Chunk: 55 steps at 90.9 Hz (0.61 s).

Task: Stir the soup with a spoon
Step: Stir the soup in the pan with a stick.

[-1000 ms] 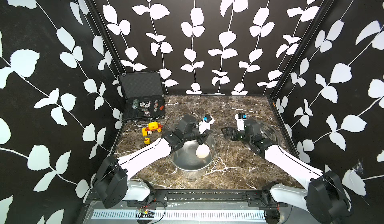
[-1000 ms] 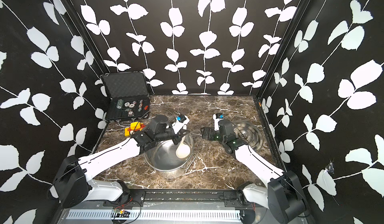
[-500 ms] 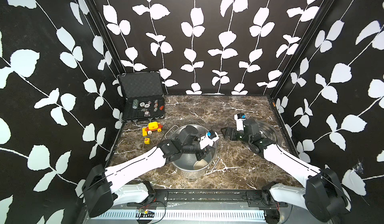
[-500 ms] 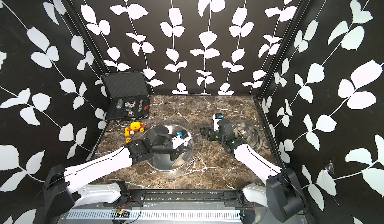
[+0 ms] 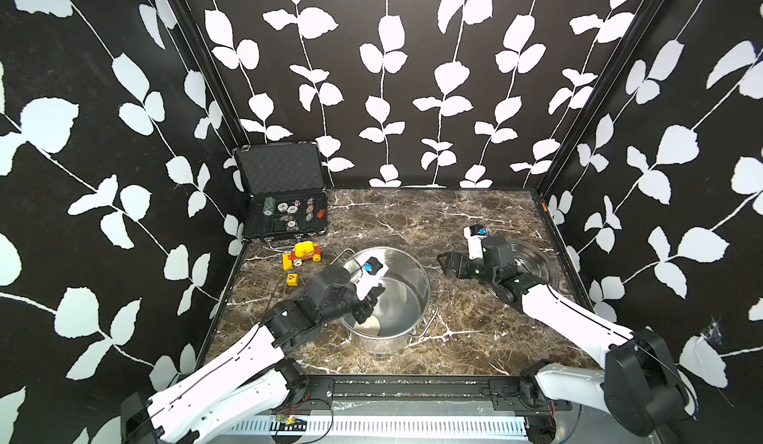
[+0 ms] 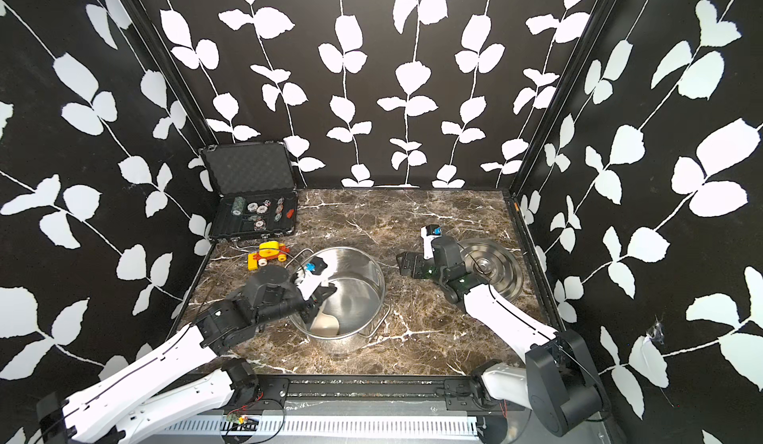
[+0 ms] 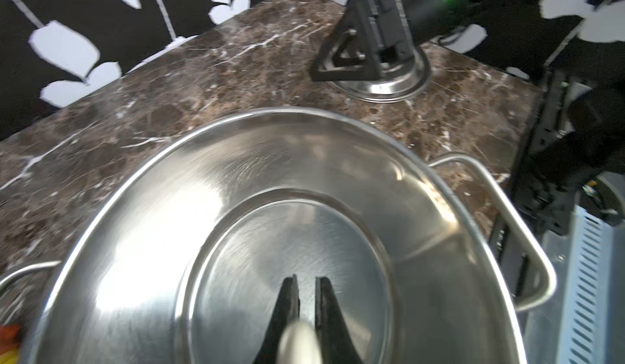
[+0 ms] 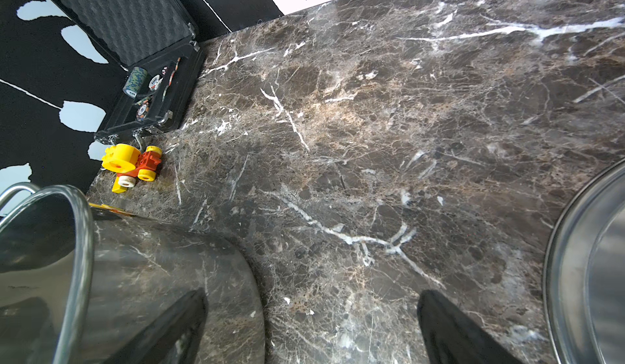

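A steel pot (image 5: 415,270) (image 6: 373,272) stands mid-table. My left gripper (image 5: 368,303) (image 6: 317,299) reaches down inside it, shut on the handle of the white spoon (image 5: 370,324) (image 6: 325,323), whose bowl rests near the pot's front-left inner wall. In the left wrist view the narrow jaws of the left gripper (image 7: 307,279) pinch the blurred white handle (image 7: 297,342) above the pot's bare steel bottom (image 7: 287,237). Soup is out of view. My right gripper (image 5: 445,262) (image 6: 404,262) (image 8: 311,306) hovers open and holds nothing, to the right of the pot (image 8: 135,277).
The pot's lid (image 5: 536,256) (image 6: 497,270) (image 8: 592,260) lies flat under the right arm. An open black case (image 5: 285,219) of poker chips sits far left, with a yellow-red toy vehicle (image 5: 303,253) (image 8: 132,162) and a yellow die (image 5: 292,279) in front of it.
My left gripper has carried the spoon from the pot's far right side down and toward its near left side. The right arm has stayed still.
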Each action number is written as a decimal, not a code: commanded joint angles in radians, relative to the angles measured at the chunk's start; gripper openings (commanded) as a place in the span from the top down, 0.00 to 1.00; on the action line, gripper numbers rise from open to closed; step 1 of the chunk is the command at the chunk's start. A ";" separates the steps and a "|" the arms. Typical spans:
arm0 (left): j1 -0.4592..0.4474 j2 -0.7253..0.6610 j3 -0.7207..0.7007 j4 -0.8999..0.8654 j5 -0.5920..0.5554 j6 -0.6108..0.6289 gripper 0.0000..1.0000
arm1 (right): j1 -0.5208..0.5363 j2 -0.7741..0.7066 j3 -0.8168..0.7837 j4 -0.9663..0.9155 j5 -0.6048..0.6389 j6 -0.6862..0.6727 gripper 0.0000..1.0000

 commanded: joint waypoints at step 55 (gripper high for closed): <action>0.180 0.180 0.052 0.298 -0.280 -0.045 1.00 | -0.003 -0.001 -0.010 0.049 0.007 0.011 0.01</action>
